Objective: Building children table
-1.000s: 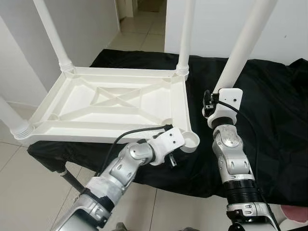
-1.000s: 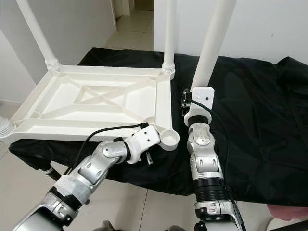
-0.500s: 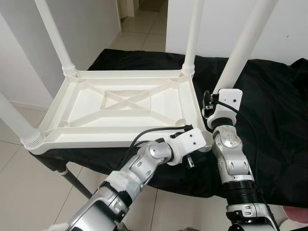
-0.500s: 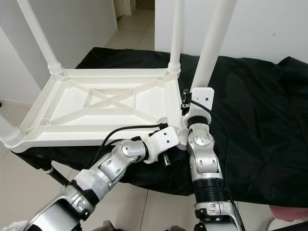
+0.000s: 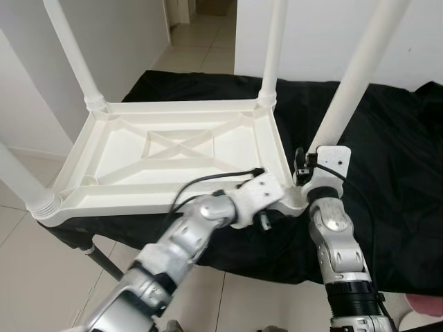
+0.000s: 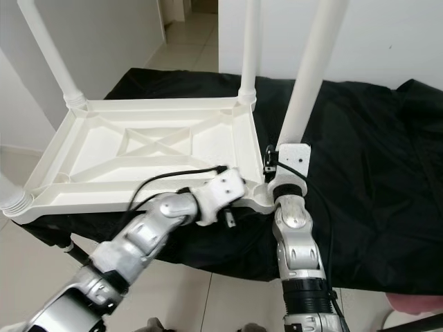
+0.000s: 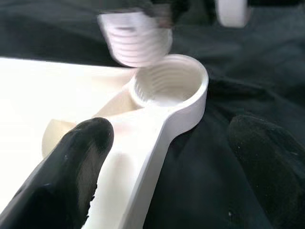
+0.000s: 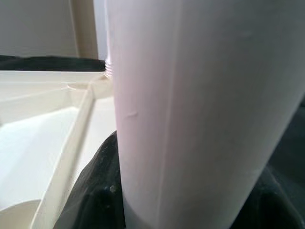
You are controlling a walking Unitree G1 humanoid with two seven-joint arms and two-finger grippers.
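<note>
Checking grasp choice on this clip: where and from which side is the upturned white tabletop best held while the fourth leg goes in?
Probably the near rim of the tabletop beside the empty threaded socket, approached from the robot's side: the rim is a thin raised edge that fingers can straddle, as the left gripper does, leaving the socket clear for the leg in the right gripper.

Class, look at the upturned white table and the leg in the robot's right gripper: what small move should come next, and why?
Probably lower the fourth leg held by the right gripper straight into the empty threaded socket. The leg's threaded end hangs just above and slightly off that socket, while the left gripper straddles the tabletop corner without holding it.
</note>
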